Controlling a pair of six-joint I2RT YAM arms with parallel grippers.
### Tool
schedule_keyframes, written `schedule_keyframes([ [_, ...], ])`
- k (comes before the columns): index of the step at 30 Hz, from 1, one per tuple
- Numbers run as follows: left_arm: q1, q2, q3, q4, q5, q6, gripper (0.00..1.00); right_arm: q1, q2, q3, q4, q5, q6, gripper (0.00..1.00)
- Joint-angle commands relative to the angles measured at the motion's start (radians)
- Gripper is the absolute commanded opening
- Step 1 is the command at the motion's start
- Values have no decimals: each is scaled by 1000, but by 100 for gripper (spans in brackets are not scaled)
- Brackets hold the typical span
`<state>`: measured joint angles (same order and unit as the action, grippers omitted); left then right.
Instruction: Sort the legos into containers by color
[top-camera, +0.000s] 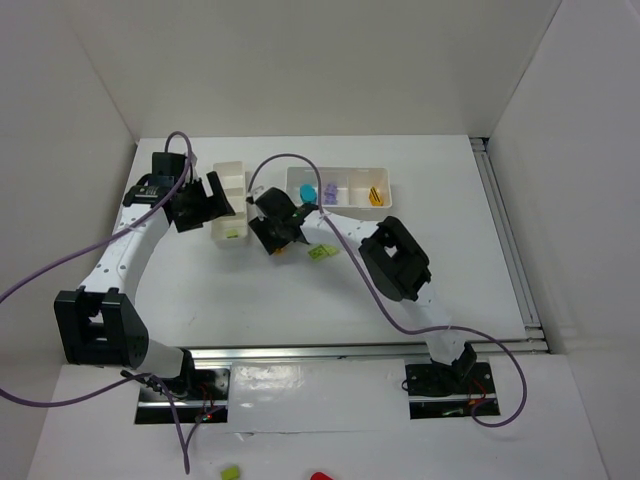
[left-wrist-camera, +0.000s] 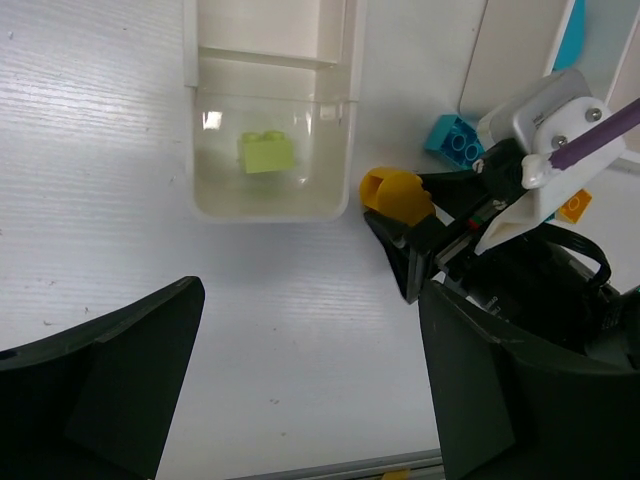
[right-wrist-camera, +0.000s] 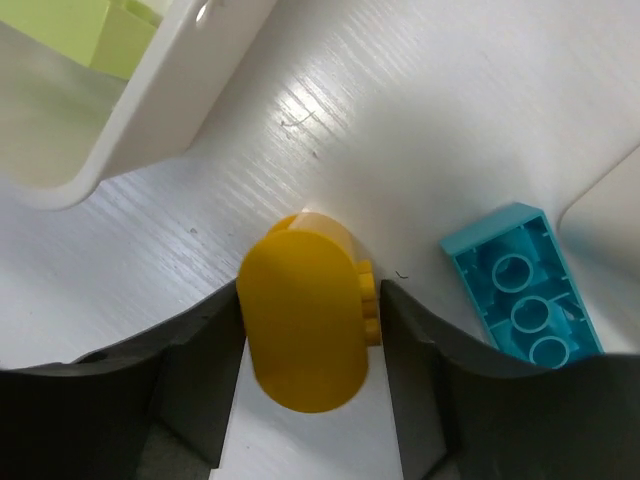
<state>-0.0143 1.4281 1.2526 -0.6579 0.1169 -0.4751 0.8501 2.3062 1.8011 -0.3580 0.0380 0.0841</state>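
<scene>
My right gripper (right-wrist-camera: 310, 335) is pinched onto the rounded yellow piece (right-wrist-camera: 305, 330), one finger flat against each side. The piece sits low over the counter (right-wrist-camera: 420, 120). I can't tell from the wrist view whether it touches the surface. A teal brick (right-wrist-camera: 520, 290) lies upside down just beside the right finger, apart from the yellow piece. The corner of the narrow tray (right-wrist-camera: 150, 130) is close on the other side.

My left gripper (left-wrist-camera: 312, 300) is spread wide and holds nothing, hanging above bare counter just short of the narrow tray's near end. One lime brick (left-wrist-camera: 266, 153) rests in that end compartment.

From the top camera, the long tray (top-camera: 340, 170) stands just right of the narrow one, with the right gripper between them.
</scene>
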Motion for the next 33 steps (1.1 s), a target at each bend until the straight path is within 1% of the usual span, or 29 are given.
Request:
schedule_keyframes([
  [1, 7, -15, 8, 15, 23, 13, 97, 17, -75, 47, -16, 35, 3, 51],
  [3, 7, -15, 18, 15, 23, 23, 97, 17, -144, -9, -25, 63, 26, 45],
  [4, -2, -5, 18, 15, 23, 23, 97, 17, -231, -40, -15, 91, 37, 41],
  [6, -22, 15, 27, 15, 32, 33, 97, 17, -318, -127, 4, 121, 46, 41],
  [7, -44, 25, 27, 15, 32, 33, 97, -6, -391, -152, 4, 157, 58, 41],
  [8, -56, 47, 37, 15, 41, 33, 96, -22, -421, -190, -19, 174, 68, 41],
  [12, -160, 109, 70, 6, 41, 33, 96, -124, -542, -281, -55, 267, 118, 42],
  [13, -205, 121, 70, 6, 41, 20, 96, -173, -562, -298, -64, 296, 143, 42],
  [14, -226, 132, 82, 17, 30, 6, 96, -201, -592, -312, -64, 306, 154, 42],
  [17, -304, 195, 93, 26, 30, -5, 96, -307, -602, -333, -64, 325, 184, 42],
  [19, -341, 256, 128, 26, 30, 7, 99, -373, -571, -290, -85, 335, 201, 43],
  [20, -369, 279, 139, 26, 21, 18, 99, -393, -555, -275, -85, 324, 201, 43],
  [23, -400, 368, 186, 26, 0, 6, 99, -443, -475, -203, -76, 310, 201, 43],
  [25, -410, 406, 226, 36, -16, -9, 99, -460, -412, -148, -67, 301, 192, 43],
  [28, -421, 459, 264, 50, -57, -10, 99, -489, -343, -108, -67, 292, 192, 43],
  [29, -430, 468, 265, 87, -69, -10, 99, -503, -328, -88, -67, 278, 192, 45],
  [30, -431, 468, 265, 108, -83, 24, 99, -503, -315, -88, -56, 278, 192, 49],
  [31, -443, 494, 265, 122, -100, 33, 100, -516, -295, -88, -47, 278, 192, 59],
  [32, -443, 505, 274, 133, -111, 47, 100, -516, -295, -59, -56, 263, 192, 85],
  [33, -443, 514, 274, 156, -111, 84, 100, -516, -286, -48, -56, 263, 192, 92],
])
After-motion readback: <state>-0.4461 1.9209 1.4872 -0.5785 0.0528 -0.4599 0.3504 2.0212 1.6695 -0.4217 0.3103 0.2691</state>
